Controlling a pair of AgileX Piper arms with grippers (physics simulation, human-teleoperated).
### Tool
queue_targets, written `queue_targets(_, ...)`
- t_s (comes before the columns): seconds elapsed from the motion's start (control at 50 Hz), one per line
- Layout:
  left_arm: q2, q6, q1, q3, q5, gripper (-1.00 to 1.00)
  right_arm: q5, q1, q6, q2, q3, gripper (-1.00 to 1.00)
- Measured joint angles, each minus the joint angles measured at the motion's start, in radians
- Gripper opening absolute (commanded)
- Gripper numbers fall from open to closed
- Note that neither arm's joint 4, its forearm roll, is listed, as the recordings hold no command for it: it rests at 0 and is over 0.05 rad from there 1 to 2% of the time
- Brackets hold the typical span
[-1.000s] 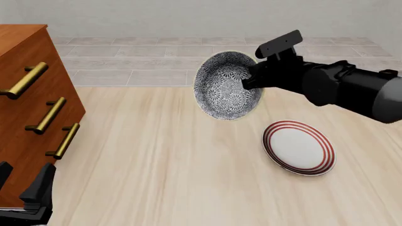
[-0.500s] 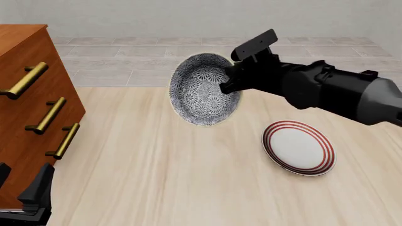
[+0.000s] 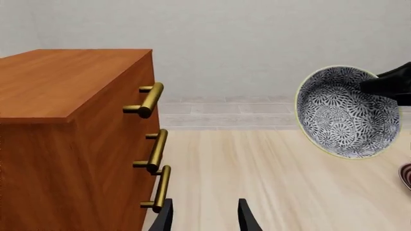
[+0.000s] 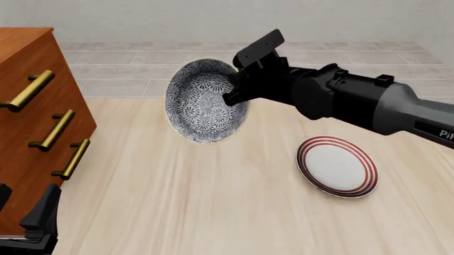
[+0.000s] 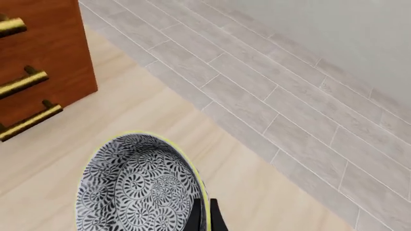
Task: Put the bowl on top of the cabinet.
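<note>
The left gripper (image 4: 32, 223) sits low at the near left as before, fingers spread with nothing between them; the plate (image 4: 337, 166) lies unmoved on the table (image 4: 199, 202); the right gripper (image 4: 233, 91), arm stretched leftward, pinches the bowl (image 4: 202, 101) by its rim, tipped on edge in the air, now closer to the cabinet (image 4: 32, 106).
</note>
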Motion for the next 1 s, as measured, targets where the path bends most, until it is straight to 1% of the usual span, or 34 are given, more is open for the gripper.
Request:
queue_targets(0.24, -0.013, -0.001, -0.001, -0.001, 0.011, 1.0, -0.009, 0.039, -0.005, 0.036, -0.026, -1.0)
queue_targets(0.4, 0.008, -0.011, -0.007, -0.001, -0.006, 1.0, -0.01, 0.063, -0.01, 0.051, -0.04, -1.0)
queue_targets(0.6, 0.025, -0.007, -0.035, -0.002, -0.016, 1.0, -0.013, 0.079, -0.014, 0.049, -0.043, -1.0)
queue_targets(0.72, 0.046, -0.032, -0.055, -0.012, -0.025, 1.0, -0.019, 0.082, -0.019, 0.045, -0.035, -1.0)
queue_targets(0.9, 0.114, -0.129, -0.103, -0.049, -0.055, 1.0, -0.025, 0.085, -0.028, 0.032, -0.023, -1.0)
queue_targets(1.0, 0.154, -0.163, -0.135, -0.072, -0.072, 1.0, -0.028, 0.087, -0.032, 0.023, -0.017, -1.0)
